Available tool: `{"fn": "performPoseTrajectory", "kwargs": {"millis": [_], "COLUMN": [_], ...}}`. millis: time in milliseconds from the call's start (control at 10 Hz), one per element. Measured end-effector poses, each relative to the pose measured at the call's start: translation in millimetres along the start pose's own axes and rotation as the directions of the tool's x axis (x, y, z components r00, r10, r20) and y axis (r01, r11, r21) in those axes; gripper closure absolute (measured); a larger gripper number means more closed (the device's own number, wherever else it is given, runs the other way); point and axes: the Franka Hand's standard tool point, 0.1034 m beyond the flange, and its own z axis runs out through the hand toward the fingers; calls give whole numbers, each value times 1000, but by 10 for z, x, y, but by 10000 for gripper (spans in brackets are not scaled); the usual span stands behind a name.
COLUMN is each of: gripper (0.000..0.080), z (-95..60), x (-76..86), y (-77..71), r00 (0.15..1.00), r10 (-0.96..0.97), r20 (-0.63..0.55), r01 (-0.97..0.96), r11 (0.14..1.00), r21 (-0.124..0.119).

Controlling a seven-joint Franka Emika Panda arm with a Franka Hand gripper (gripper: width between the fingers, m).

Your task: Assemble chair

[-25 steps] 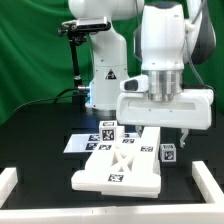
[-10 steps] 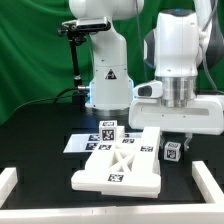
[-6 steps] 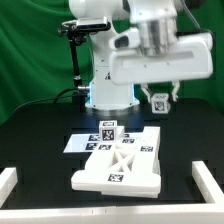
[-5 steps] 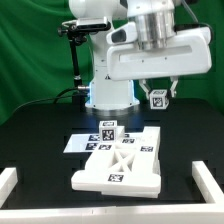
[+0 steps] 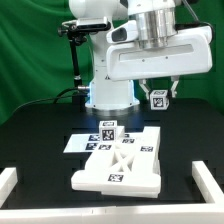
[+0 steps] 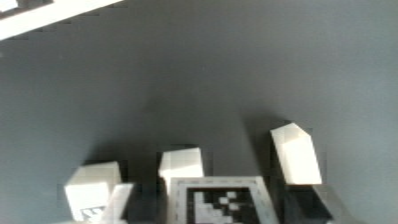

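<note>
One white robot arm stands over the black worktop (image 5: 40, 150), and one small white plastic cube with a black-and-white square tag (image 5: 157, 98) hangs between its two fingers (image 5: 172, 94).

On the worktop I count one large white plastic slab with an X-shaped rib on top (image 5: 118, 166), and one small tagged white block (image 5: 108, 130) standing on the slab's back left part. One thin flat white marker board (image 5: 80, 142) lies beside them. Several square tags show on the slab; their exact number is too small to make out.

The wrist view shows one tagged cube (image 6: 217, 200) and three white upright pieces around it.
</note>
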Motion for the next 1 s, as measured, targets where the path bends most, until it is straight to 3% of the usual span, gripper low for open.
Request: {"fn": "performPoseTrajectory", "kwargs": {"millis": [300, 600, 700, 800, 1000], "gripper": [515, 515, 515, 515, 515], "z": [-362, -373, -347, -249, -161], "x": [619, 662, 685, 765, 966], "y": [-148, -152, -129, -69, -45], "r00": [978, 971, 967, 963, 952], "r10": [-203, -230, -246, -263, -293], "r20": [-49, -61, -64, -62, -85], "r01": [204, 231, 248, 262, 289], "r11": [979, 973, 969, 965, 956], "r21": [27, 23, 13, -17, -53]}}
